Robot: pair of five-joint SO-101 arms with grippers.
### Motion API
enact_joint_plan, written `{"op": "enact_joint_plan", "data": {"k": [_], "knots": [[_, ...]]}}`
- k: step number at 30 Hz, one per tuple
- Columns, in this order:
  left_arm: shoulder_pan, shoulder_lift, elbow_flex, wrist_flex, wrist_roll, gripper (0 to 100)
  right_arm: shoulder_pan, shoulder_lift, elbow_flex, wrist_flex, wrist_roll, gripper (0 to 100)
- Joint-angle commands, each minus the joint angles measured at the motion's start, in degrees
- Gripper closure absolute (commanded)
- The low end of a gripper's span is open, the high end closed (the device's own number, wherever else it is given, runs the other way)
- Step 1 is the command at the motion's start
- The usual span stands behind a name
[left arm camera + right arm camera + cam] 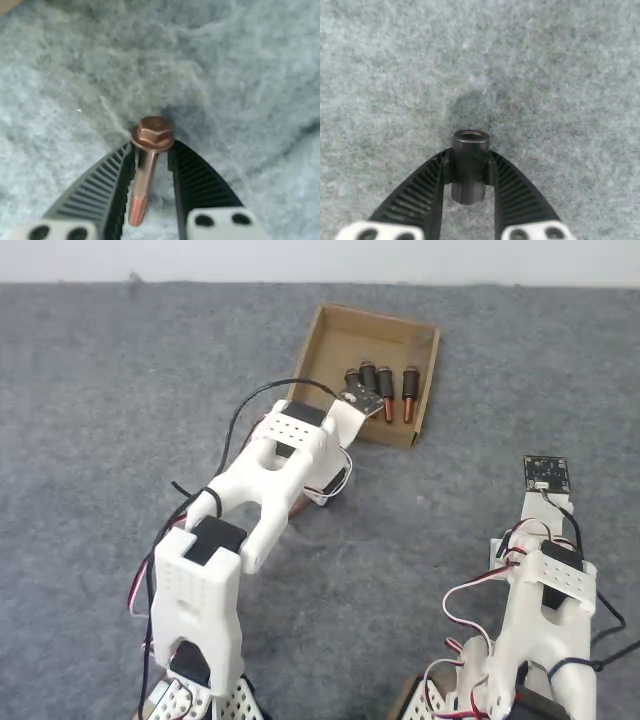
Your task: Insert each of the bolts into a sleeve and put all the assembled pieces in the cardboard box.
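Over grey felt tabletop (80, 390), left pincer (150, 146) closes on copper hex-head bolt (146, 170), right pincer (470, 159) clasps black cylindrical sleeve (469, 172); alignment likely next

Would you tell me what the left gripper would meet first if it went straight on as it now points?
Likely the grey carpet, with the fingertips of the left gripper touching first; how far off is unclear.

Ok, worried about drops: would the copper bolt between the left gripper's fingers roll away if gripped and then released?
Probably not far: the bolt has a head wider than its shank, so it would likely curl round. The fuzzy carpet should slow it.
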Motion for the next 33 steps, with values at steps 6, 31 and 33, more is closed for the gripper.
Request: {"op": "enact_joint_plan", "data": {"k": [6,31,33], "knots": [[0.44,0.00,-1.89,0.79,0.44,99,-0.57,-2.33,-0.79,-1.19,1.05,99.1],[-10.02,-33.58,34.07,-22.15,10.64,99,-0.66,-2.15,-0.53,-2.77,0.70,99.0],[-12.66,-35.96,36.97,-23.12,10.64,99,-0.84,-2.15,-0.62,-2.86,0.70,99.0]]}}
